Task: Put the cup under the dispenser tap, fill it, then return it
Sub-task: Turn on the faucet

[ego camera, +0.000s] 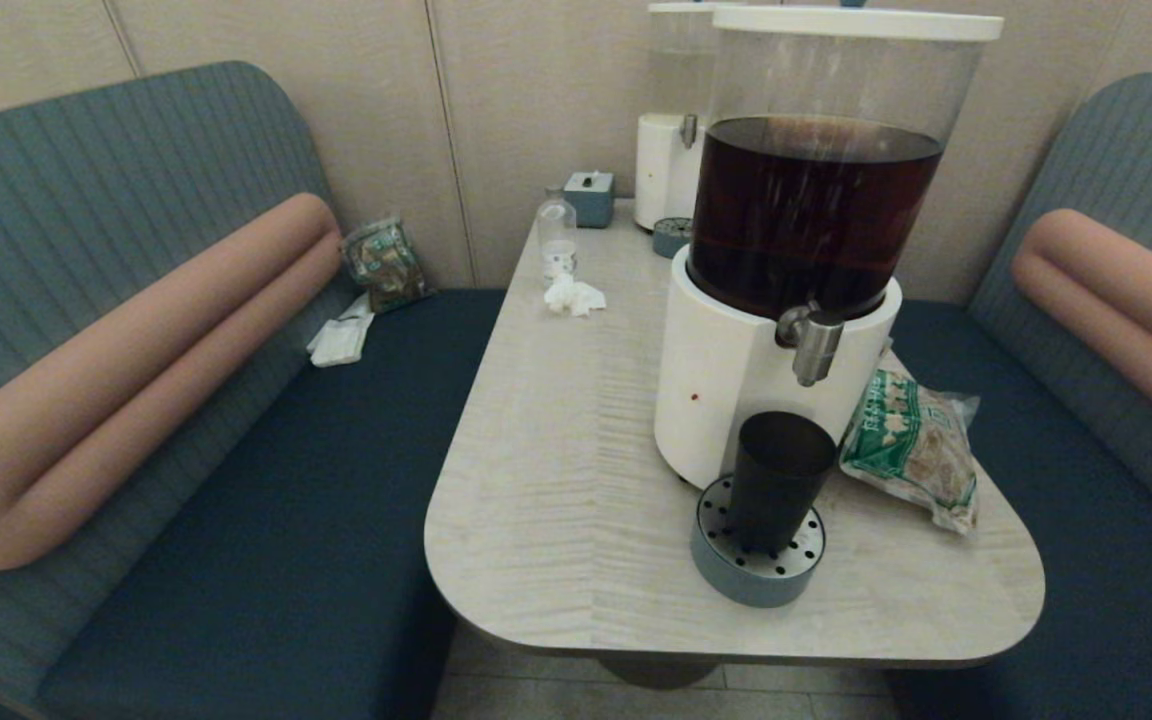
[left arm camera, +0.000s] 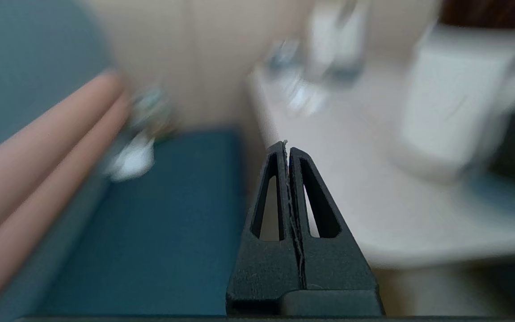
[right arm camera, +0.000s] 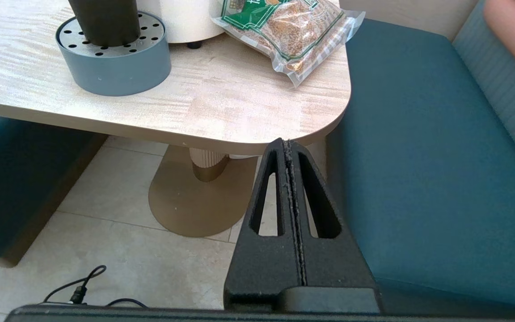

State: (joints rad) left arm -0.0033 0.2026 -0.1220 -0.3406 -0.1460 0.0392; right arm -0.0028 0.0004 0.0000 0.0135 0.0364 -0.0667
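The dark smoky cup (ego camera: 778,480) stands upright on the round grey perforated drip tray (ego camera: 706,545), right below the silver dispenser tap (ego camera: 813,342) of the big white-based dispenser (ego camera: 726,380) holding dark brown liquid. The cup's lower part (right arm camera: 103,22) also shows on the drip tray (right arm camera: 114,67) in the right wrist view. My left gripper (left arm camera: 287,145) is shut and empty, held off the table's near left side over the blue bench. My right gripper (right arm camera: 288,143) is shut and empty, low below the table's near right corner. Neither arm appears in the head view.
A green snack bag (ego camera: 911,445) lies right of the dispenser. A small clear bottle (ego camera: 557,240) and crumpled tissue (ego camera: 573,296) sit at the table's far left. A pale second dispenser (ego camera: 671,150) stands at the back. Blue benches (ego camera: 266,500) flank the table.
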